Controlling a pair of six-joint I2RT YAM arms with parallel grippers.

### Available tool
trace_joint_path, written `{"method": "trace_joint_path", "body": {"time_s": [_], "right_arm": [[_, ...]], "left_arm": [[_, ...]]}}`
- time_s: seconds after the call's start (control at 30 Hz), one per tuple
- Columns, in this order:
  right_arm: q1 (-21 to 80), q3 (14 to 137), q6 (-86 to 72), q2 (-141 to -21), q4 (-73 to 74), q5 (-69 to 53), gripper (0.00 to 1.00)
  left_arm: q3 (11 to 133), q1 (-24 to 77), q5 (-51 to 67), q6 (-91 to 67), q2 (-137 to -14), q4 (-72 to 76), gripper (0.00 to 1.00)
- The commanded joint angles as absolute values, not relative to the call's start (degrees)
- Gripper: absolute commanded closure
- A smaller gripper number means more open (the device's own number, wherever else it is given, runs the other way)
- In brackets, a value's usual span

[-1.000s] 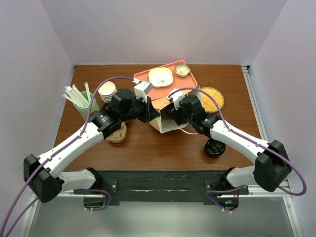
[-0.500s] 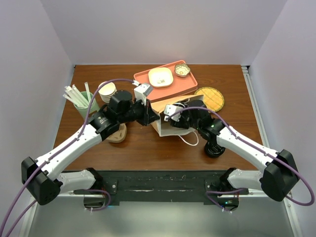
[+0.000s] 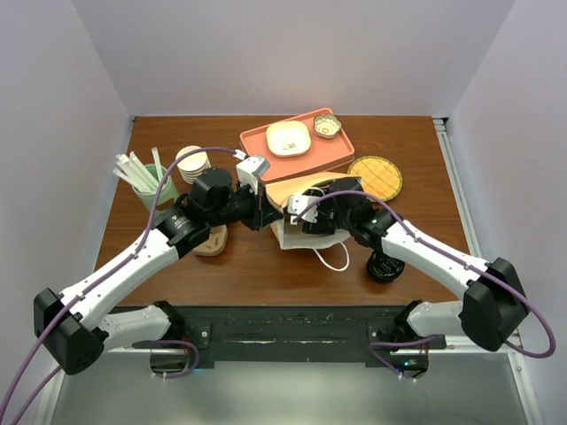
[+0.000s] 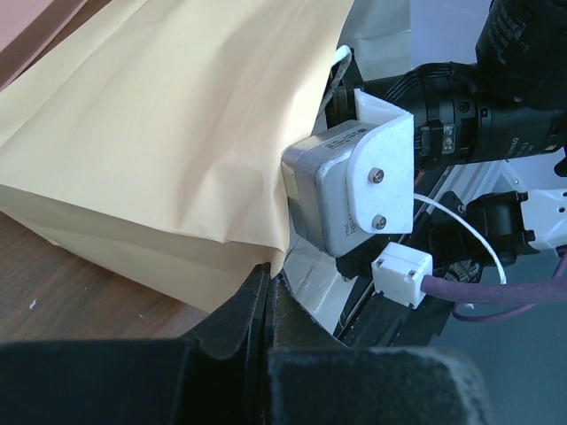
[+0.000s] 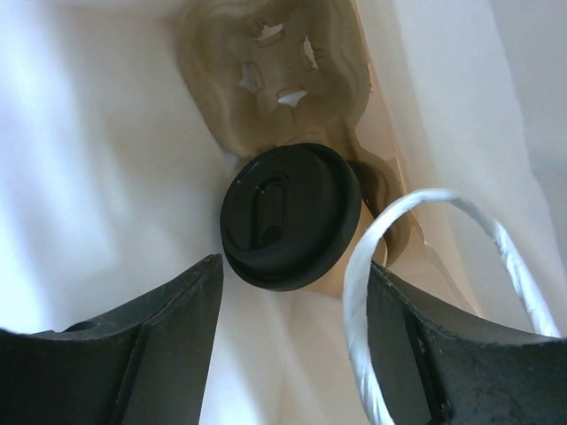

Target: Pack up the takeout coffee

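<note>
The takeout coffee (image 5: 291, 215), a small pale paper cup capped with a glossy round black plastic lid that has a raised oval sip slot, sits inside the brown paper bag (image 4: 177, 133). Only a sliver of its beige wall shows beneath the lid's rim. It stands in one well of a moulded tan pulp cup carrier (image 5: 266, 53), whose other well, just beyond it, holds nothing. The bag's white inner walls close in on both sides, and one white twisted-paper loop handle (image 5: 434, 195) arcs beside the lid. The right hand (image 5: 292, 292) is in the bag's mouth with its two black fingers spread wide, one on either side of the lid, touching neither it nor the cup and gripping nothing. Outside, the left hand (image 4: 266, 301) has its fingers pressed together on the bag's rim beside the right wrist. The bag rests on the brown wooden desk (image 3: 266, 266).
</note>
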State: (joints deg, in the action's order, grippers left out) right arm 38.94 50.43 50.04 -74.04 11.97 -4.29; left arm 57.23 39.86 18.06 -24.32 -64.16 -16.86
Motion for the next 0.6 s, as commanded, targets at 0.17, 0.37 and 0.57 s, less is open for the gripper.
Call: {"method": "trace_joint_path", "body": {"time_s": [0.17,0.37,0.57], "right_arm": [[38.67,53.18,46.06,-76.64,9.41,-1.67,0.32],[38.67,52.83,44.12,-76.2,7.21,-1.68,0.3],[38.67,50.89,42.89,-75.59,3.7,-0.09,0.27]], "left_arm": [[56.6,40.17,21.45,-24.17,-61.79,-13.98,1.0],[56.34,40.17,22.15,-25.22,-61.43,-13.01,1.0],[55.2,40.17,22.32,-25.49,-61.0,-12.39,1.0]]}}
